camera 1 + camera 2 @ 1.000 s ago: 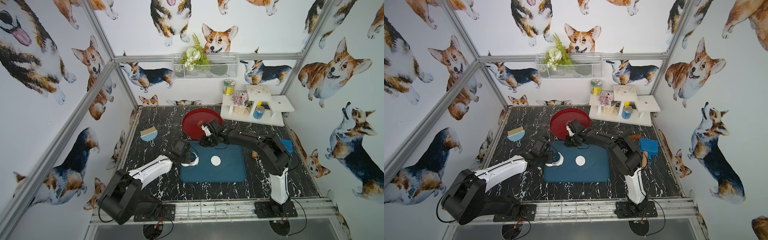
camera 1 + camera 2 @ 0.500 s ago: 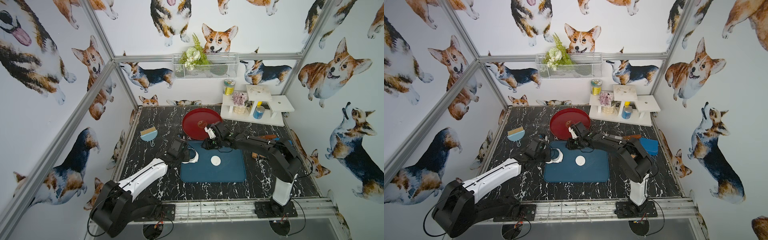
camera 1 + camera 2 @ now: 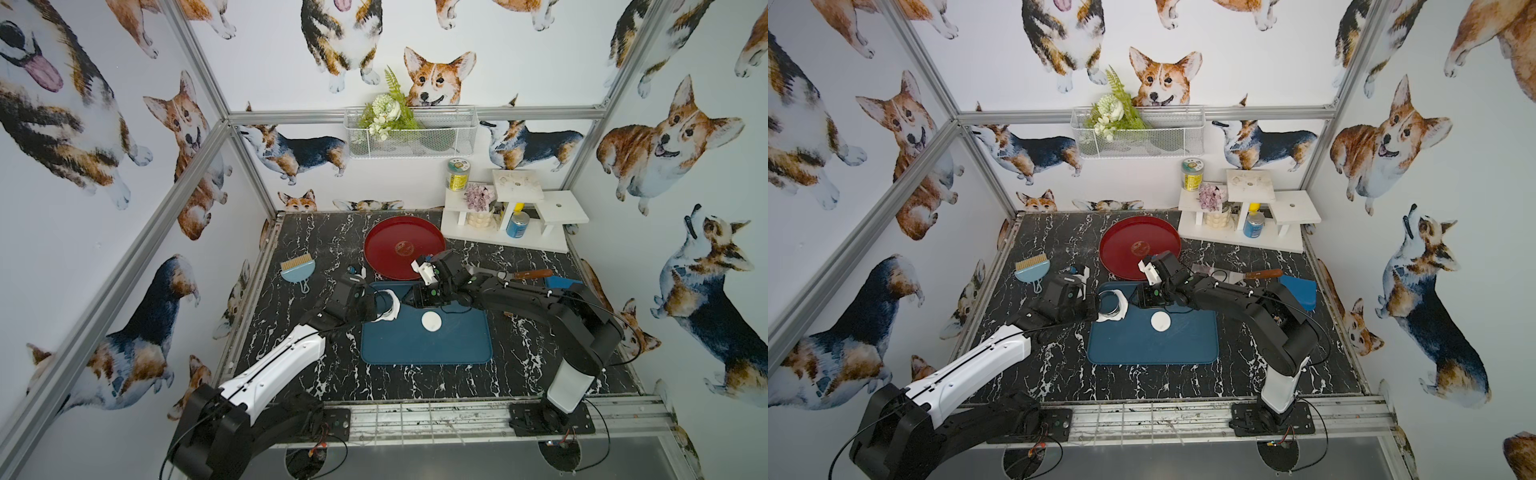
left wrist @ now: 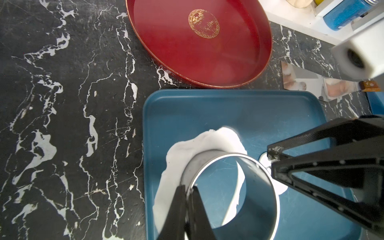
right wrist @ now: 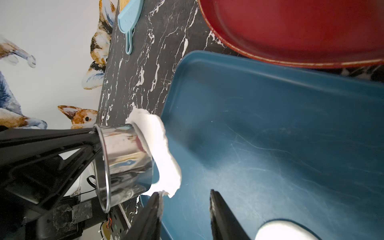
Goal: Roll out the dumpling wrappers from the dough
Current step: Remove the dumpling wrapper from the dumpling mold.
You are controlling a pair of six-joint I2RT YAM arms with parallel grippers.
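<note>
My left gripper (image 4: 188, 187) is shut on the wall of a shiny metal ring cutter (image 4: 261, 193), held tilted over the left end of the blue tray (image 3: 415, 349). The dough (image 4: 182, 149), a ragged white sheet with a round hole, clings around the ring's lower rim (image 5: 160, 141). My right gripper (image 5: 184, 192) is open right beside that dough, and a small crumb of it sticks to one fingertip (image 5: 160, 204). One dumpling wrapper (image 3: 431, 321), a small round white disc, lies flat on the tray and shows in both top views (image 3: 1160, 321).
A red round plate (image 3: 386, 237) sits just behind the tray. A blue dustpan brush (image 3: 296, 268) lies at the left. To the right of the right arm are a scraper with a wooden handle (image 3: 528, 274) and a blue object (image 3: 561, 282). A white shelf (image 3: 552, 208) holds jars at the back right.
My right gripper has come from the red plate's edge down toward the ring and dough, and its jaws have spread wider. The left gripper has kept hold of the ring, tilting it.
</note>
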